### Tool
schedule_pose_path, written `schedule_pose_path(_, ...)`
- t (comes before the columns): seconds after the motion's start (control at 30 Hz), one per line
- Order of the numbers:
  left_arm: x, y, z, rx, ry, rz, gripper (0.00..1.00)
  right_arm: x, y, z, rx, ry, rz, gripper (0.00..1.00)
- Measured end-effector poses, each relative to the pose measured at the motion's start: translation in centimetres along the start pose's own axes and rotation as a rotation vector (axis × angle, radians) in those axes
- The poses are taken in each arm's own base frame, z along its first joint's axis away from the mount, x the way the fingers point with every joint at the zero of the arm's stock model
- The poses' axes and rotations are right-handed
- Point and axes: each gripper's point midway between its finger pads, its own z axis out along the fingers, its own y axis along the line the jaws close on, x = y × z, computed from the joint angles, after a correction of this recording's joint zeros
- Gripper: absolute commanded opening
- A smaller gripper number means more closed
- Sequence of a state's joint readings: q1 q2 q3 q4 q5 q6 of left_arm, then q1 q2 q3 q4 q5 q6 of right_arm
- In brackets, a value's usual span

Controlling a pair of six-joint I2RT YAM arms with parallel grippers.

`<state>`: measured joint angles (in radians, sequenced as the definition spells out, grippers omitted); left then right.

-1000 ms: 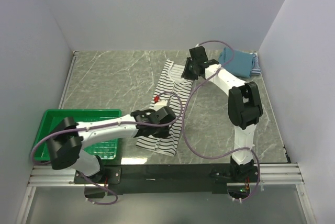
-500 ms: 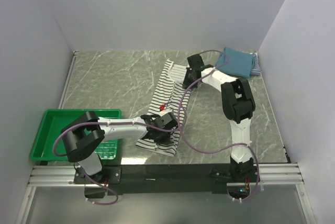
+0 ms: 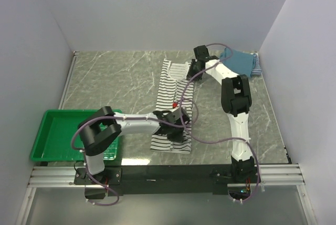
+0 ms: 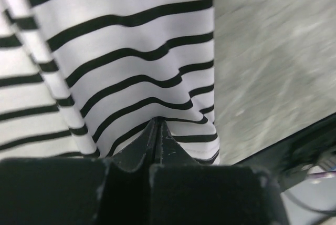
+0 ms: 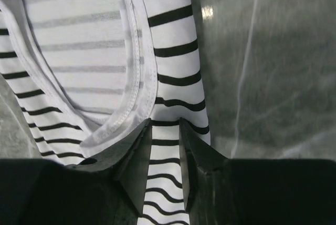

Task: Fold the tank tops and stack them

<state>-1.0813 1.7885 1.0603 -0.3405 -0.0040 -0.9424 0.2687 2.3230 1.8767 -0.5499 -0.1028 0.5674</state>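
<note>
The black-and-white striped tank top [image 3: 172, 99] lies lengthwise in the middle of the table, straps at the far end. My left gripper [image 3: 177, 125] sits low over its near part. In the left wrist view the left gripper [image 4: 156, 121] is shut, with a fold of the striped cloth [image 4: 131, 41] pinched at its tips. My right gripper [image 3: 193, 70] is at the far right strap. In the right wrist view the right gripper [image 5: 166, 125] stands open, and the strap [image 5: 173, 51] runs flat between its fingers. A folded teal tank top [image 3: 240, 62] rests on a fine-striped one [image 3: 256, 67] at the far right.
A green plastic basket [image 3: 50, 141] stands at the near left, close to the left arm's base. White walls close in the marble table [image 3: 115, 78] on three sides. Purple cables loop over the near right part of the table.
The left gripper has closed on the cloth and moved right, dragging the shirt's near end right and straightening it. The right gripper has lowered toward the strap.
</note>
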Motion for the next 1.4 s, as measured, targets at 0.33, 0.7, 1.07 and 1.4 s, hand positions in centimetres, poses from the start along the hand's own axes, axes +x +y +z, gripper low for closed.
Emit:
schedule_pose_path(0.33, -4.6, -3.8, 2.7, 0.115, -0.022, -0.048, 0.04, -6.3, 1.5, -1.8, -0.091, -0.119, -0.022, 0.52)
schedule_pose_path(0.7, -7.9, -5.9, -5.3, 0.249, -0.204, -0.043, 0.05, -4.3, 1.3, -12.5, -0.185, -0.211, 0.007, 0.47)
schedule_pose_path(1.07, -5.9, -2.7, -2.2, 0.138, -0.146, -0.015, 0.05, 13.0, -3.9, -12.4, -0.194, -0.005, 0.079, 0.42)
schedule_pose_path(1.4, -3.0, 0.2, -0.5, 0.061, -0.077, -0.007, 0.01, 17.3, -3.2, -10.1, -0.259, 0.078, 0.098, 0.34)
